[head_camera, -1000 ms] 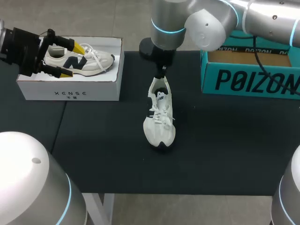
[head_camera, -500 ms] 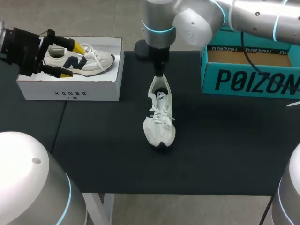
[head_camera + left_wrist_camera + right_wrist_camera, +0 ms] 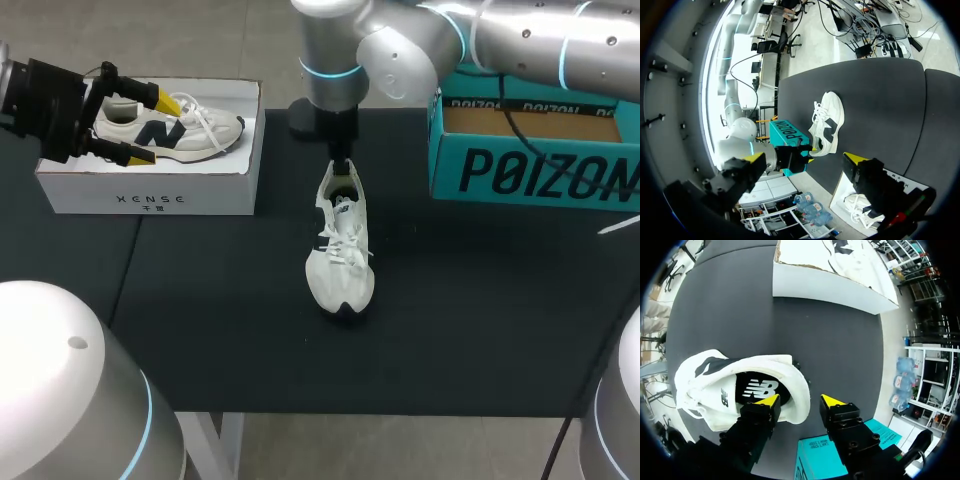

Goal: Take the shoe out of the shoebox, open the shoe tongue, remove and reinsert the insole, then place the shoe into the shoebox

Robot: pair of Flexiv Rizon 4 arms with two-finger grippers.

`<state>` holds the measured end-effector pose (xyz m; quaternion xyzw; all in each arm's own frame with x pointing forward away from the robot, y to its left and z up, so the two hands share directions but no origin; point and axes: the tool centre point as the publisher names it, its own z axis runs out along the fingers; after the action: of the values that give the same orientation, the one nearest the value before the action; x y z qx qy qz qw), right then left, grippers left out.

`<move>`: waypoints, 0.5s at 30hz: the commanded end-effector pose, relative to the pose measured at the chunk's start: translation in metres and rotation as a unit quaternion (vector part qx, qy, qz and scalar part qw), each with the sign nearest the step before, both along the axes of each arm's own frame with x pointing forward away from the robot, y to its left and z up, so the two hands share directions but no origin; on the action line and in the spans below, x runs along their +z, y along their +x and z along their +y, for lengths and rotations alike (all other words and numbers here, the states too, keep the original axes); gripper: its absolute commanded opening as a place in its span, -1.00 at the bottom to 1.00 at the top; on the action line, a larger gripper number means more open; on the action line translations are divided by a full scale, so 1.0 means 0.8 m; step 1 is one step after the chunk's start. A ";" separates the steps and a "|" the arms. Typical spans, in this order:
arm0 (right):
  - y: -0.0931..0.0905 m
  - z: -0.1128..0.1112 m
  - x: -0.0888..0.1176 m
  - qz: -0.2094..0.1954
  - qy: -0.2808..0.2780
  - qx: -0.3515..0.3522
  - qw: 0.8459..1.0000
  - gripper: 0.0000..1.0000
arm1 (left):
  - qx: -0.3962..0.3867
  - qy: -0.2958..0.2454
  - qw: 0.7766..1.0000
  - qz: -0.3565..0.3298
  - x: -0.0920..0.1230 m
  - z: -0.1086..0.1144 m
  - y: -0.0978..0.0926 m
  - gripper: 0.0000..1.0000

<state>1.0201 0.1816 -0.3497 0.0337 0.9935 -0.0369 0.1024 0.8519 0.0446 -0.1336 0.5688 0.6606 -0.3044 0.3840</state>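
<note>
Head view, sneaker (image 3: 170,131) in white shoebox (image 3: 150,197) (left tool (image 3: 152,127) spread above), right tool (image 3: 799,401) spread.

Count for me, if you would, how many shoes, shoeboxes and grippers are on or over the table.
Shoes: 2 (white shoe on the table, shoe in the box)
Shoeboxes: 2 (white shoebox, teal shoebox)
Grippers: 2 (left gripper, right gripper)
Total: 6

Teal shoebox (image 3: 530,175) — right end cut off
</note>
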 end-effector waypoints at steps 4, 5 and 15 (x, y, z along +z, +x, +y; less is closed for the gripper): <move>0.021 0.005 -0.049 0.023 -0.008 -0.010 1.000 0.43 | 0.000 0.002 1.000 0.000 0.000 0.000 0.000 1.00; 0.022 0.005 -0.051 0.023 -0.008 -0.010 1.000 0.25 | 0.000 0.002 1.000 0.000 0.000 0.000 0.000 1.00; 0.013 -0.007 -0.036 0.003 -0.014 -0.028 1.000 -1.00 | 0.000 0.002 1.000 0.000 0.000 0.000 0.000 1.00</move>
<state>1.0401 0.1809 -0.3910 0.0583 0.9927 -0.0549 0.0899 0.8519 0.0446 -0.1336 0.5688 0.6606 -0.3044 0.3840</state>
